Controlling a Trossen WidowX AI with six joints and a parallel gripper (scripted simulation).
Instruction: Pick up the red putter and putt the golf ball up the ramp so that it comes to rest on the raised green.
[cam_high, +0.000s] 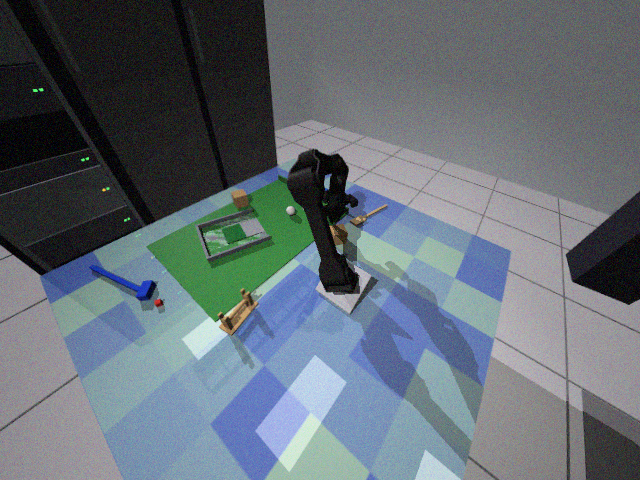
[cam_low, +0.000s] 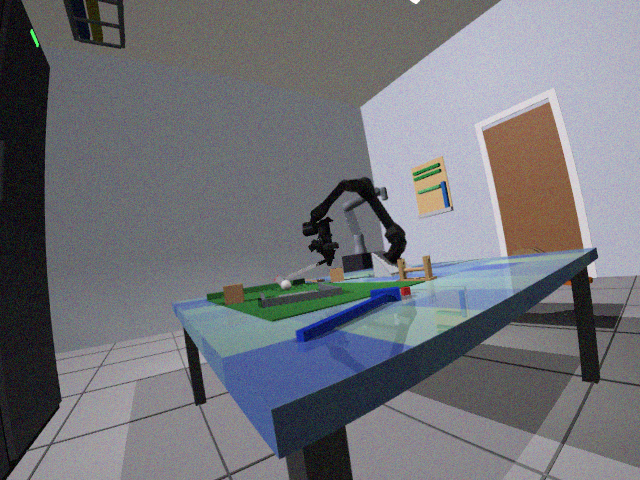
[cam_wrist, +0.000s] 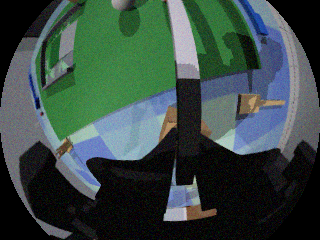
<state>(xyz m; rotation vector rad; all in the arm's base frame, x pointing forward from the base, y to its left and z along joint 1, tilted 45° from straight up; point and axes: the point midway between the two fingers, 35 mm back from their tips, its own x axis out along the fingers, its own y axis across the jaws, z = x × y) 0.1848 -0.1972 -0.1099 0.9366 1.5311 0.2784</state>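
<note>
wrist: red putter (cam_wrist: 182, 47) in hand (cam_wrist: 182, 172)

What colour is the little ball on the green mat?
White. The golf ball shows best in the top view, sitting on the green mat.

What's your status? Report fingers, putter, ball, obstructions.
Gripper fingers shut on red putter. Head down near golf ball, apart. Nothing between ball and raised green.
</note>
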